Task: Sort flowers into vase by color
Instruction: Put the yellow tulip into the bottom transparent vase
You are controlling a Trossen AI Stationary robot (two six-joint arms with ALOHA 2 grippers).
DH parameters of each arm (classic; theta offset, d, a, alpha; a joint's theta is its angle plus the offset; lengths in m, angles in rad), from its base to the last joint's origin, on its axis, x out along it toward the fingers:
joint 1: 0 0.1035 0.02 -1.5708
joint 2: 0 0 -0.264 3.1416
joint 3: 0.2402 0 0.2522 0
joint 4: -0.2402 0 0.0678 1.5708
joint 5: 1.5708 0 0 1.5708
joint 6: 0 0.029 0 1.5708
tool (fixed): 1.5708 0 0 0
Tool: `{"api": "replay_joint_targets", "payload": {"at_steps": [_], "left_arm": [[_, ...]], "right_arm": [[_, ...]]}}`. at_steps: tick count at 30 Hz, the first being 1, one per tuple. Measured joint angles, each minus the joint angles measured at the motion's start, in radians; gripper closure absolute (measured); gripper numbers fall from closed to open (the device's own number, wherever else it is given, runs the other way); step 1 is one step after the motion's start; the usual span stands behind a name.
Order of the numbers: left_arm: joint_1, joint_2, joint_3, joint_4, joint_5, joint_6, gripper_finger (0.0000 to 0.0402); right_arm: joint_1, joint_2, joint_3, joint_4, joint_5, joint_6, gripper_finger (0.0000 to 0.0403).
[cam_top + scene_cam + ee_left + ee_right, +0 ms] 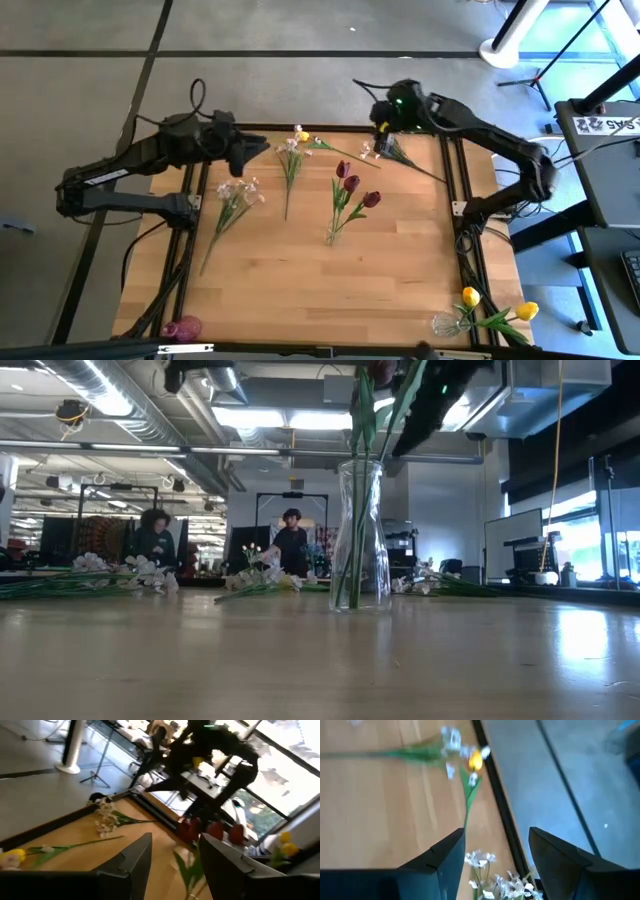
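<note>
In the high view my right gripper [383, 135] hovers open over a white-pink blossom spray [388, 152] lying at the table's far right. The right wrist view shows those blossoms [495, 880] below its open fingers [496, 831], untouched. My left gripper [262, 150] is open at the far left, pointing right [175, 840]. Two more sprays [236, 195] [290, 160] and a single yellow tulip [303, 135] lie flat on the wood. Dark red tulips [350, 185] stand in a clear vase [360, 540] at the centre. Yellow tulips [497, 310] stand in a clear vase [445, 324] at the near right corner.
A small pink vase [185, 327] sits at the near left corner. Black frame rails [455, 200] run along the table's sides. Bare wood [300, 290] lies across the near half. Two people [155, 538] [292, 540] are in the room beyond the table.
</note>
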Motion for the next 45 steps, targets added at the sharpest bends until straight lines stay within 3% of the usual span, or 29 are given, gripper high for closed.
{"api": "replay_joint_targets", "payload": {"at_steps": [9,13,20,30,38,45], "left_arm": [[-0.094,-0.016,0.000,-0.020,-0.060,-0.001,0.0241],[-0.113,-0.015,0.000,-0.024,-0.092,0.000,0.0241],[-0.120,-0.015,0.000,-0.022,-0.229,0.001,0.0241],[-0.120,-0.014,0.000,-0.011,-0.360,0.061,0.0241],[-0.121,-0.014,0.000,0.018,-0.367,0.099,0.0241],[-0.173,-0.014,0.000,0.250,-0.254,0.206,0.0241]], "right_arm": [[-0.097,0.245,0.000,0.014,-0.160,-0.194,0.0183],[-0.101,0.352,0.000,0.100,-0.202,-0.254,0.0183],[-0.099,0.518,0.000,0.291,-0.200,-0.174,0.0214],[-0.099,0.633,0.000,0.297,-0.209,-0.120,0.0264],[-0.076,0.648,0.003,0.250,-0.121,-0.174,0.0295],[-0.059,0.665,0.006,0.204,-0.101,-0.158,0.0364]]}}
